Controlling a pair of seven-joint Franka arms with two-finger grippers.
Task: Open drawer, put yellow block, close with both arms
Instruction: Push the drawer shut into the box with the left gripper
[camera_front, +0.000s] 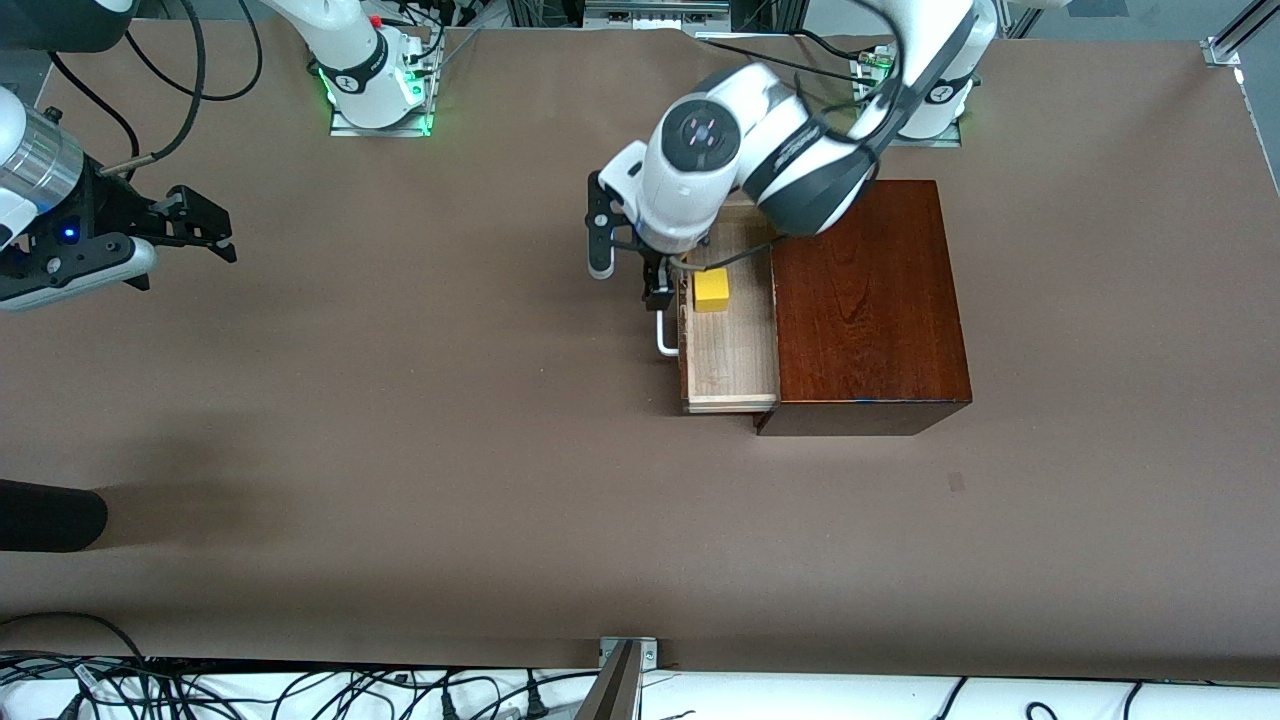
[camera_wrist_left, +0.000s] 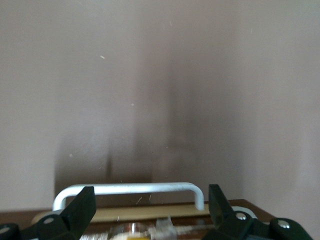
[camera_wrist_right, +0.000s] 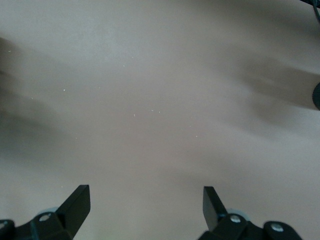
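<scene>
Your left gripper (camera_front: 655, 290) hangs released over the open drawer (camera_front: 728, 345) holding the yellow block (camera_front: 711, 289), while your right gripper (camera_front: 205, 232) waits released over the desk (camera_front: 400, 450), so a lopsided one-arm push may jam the drawer.

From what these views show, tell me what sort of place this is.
Probably a robotics lab: two arms are bolted on base plates to a brown-covered table, with cables trailing along its edge.
</scene>
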